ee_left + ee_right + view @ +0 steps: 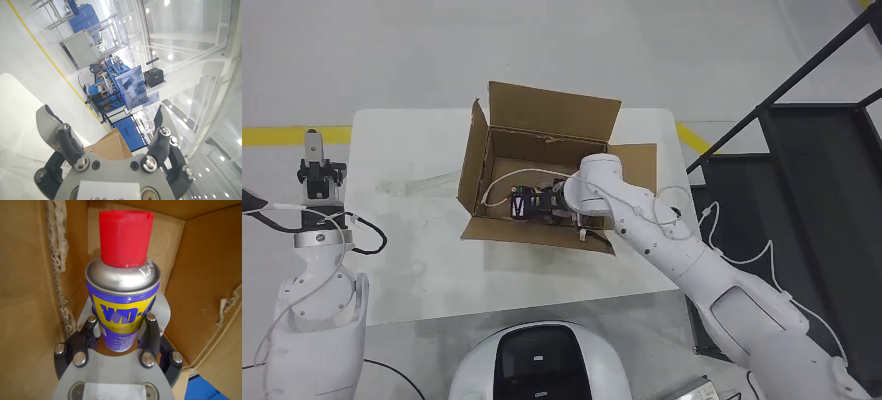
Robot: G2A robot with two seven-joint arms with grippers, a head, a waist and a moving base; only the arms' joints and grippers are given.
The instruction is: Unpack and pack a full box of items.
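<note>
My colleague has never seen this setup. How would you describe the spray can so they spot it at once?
On the white table sits an open cardboard box. Inside it, the right gripper is shut on the spray can. Its blue-and-yellow body, bare metal shoulder and red cap stand out against the brown cardboard.

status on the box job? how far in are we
Done: the box sits on the table with its flaps open. In hand: the right claw is shut on a red-capped spray can down inside the box. Left: I cannot tell whether the can is coming out or going in, so the phase is unclear. The left claw is open and empty, off to the table's side.
</note>
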